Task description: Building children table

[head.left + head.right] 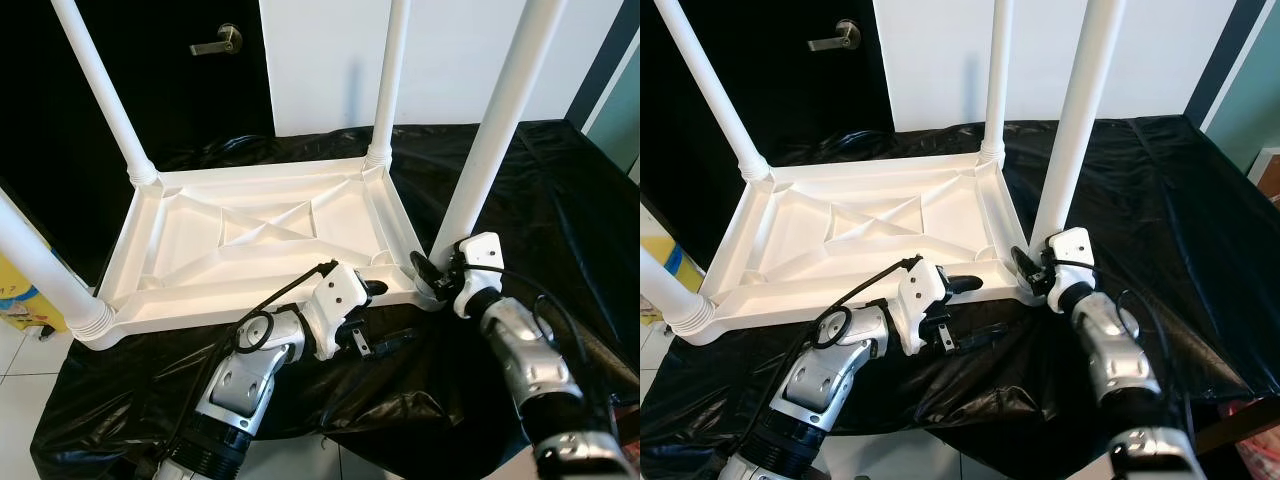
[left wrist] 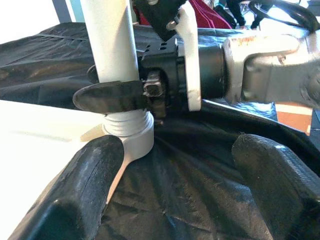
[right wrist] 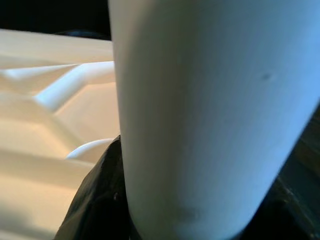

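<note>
the white table top (image 1: 260, 240) lies upside down on a black sheet (image 1: 560, 200), with 4 legs standing in its corners. the right claw (image 1: 432, 272) is pinching the near right leg (image 1: 495, 130) at its base, probably tightening. the left claw (image 2: 170, 185) waits spread beside it.

black sheet (image 1: 560, 190), upturned white table (image 1: 250, 235) on it

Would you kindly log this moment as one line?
right gripper: shut on table leg | left gripper: open beside tabletop
</note>
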{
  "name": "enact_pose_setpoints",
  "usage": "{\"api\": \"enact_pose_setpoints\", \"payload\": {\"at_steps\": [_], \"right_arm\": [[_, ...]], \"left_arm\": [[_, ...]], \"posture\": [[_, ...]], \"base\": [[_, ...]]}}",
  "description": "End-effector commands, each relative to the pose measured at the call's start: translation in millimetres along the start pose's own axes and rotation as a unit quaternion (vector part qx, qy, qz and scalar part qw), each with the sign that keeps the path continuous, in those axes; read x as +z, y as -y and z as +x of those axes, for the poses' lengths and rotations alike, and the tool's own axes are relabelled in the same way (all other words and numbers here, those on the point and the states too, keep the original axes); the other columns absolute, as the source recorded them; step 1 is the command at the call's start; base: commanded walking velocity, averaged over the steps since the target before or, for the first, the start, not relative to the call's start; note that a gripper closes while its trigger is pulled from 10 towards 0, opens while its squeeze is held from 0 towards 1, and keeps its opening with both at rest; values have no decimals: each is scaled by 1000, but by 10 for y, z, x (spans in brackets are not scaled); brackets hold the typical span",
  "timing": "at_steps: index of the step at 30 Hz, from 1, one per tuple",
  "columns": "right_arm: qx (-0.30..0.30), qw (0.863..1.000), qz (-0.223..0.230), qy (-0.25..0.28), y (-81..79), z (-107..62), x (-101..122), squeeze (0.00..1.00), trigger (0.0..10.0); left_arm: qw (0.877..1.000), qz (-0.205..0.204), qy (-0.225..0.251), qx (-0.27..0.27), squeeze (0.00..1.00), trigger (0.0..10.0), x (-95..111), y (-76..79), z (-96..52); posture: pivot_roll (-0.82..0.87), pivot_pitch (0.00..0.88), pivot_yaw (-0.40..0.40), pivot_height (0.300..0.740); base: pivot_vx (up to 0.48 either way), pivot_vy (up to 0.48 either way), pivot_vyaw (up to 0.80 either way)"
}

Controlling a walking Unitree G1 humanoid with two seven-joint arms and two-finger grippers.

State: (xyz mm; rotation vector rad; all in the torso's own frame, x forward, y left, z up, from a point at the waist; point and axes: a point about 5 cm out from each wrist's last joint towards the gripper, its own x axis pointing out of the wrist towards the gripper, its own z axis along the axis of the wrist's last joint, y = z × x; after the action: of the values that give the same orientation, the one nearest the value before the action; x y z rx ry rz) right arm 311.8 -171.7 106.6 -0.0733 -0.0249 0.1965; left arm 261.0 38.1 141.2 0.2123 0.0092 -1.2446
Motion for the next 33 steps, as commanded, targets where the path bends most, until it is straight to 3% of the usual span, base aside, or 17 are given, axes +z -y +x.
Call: {"api": "enact_pose_setpoints", "payload": {"at_steps": [1,4,6,8,10,14,22,23,28,29,30,31,33], "right_arm": [[-58,997,-4,-50,86,-92,-176,0,10000],[-86,995,6,-49,36,-107,-182,0,10000],[-145,988,31,-41,-112,-114,-162,0,10000],[-145,988,31,-41,-112,-114,-162,0,10000],[-164,985,45,-37,-239,-112,-136,0,10000],[-161,985,56,-36,-362,-127,-102,0,10000],[-171,983,59,-41,-360,-146,-85,0,10000],[-156,985,60,-36,-432,-132,-61,0,10000],[-136,988,64,-32,-501,-119,-38,0,10000],[-130,989,65,-31,-519,-116,-29,282,10000],[-126,989,65,-29,-531,-114,-22,282,10000],[-125,990,64,-26,-535,-112,-13,1000,10000],[-122,990,65,-25,-536,-110,-7,1000,10000]], "left_arm": [[999,1,-6,52,0,10000,-23,-35,-2],[999,0,-6,51,0,10000,-24,-31,-2],[999,-4,-4,52,0,10000,-28,-21,6],[999,-4,-4,52,0,10000,-28,-21,6],[999,-6,-3,53,0,10000,-25,-10,18],[999,-7,-3,54,0,10000,-35,0,15],[999,-8,-4,53,0,10000,-39,1,12],[999,-7,-4,53,0,10000,-36,-8,6],[999,-5,-5,52,0,10000,-34,-10,2],[999,-5,-4,51,0,10000,-32,-9,4],[999,-4,-4,51,0,10000,-30,-9,5],[999,-4,-4,51,0,10000,-29,-10,5],[999,-3,-4,51,0,10000,-28,-13,5]], "posture": [[-109,0,-7,740],[-116,4,-13,740],[-114,10,-16,740],[-114,10,-16,740],[-112,12,-20,740],[-113,16,-21,740],[-112,14,-19,740],[-111,10,-13,740],[-112,9,-12,740],[-113,8,-11,740],[-113,8,-11,740],[-113,8,-10,740],[-113,7,-10,740]], "base": [[0,0,0],[0,0,0],[0,0,0],[0,0,0],[0,0,0],[0,0,0],[0,0,0],[0,0,0],[0,0,0],[0,0,0],[0,0,0],[0,0,0],[0,0,0]]}}
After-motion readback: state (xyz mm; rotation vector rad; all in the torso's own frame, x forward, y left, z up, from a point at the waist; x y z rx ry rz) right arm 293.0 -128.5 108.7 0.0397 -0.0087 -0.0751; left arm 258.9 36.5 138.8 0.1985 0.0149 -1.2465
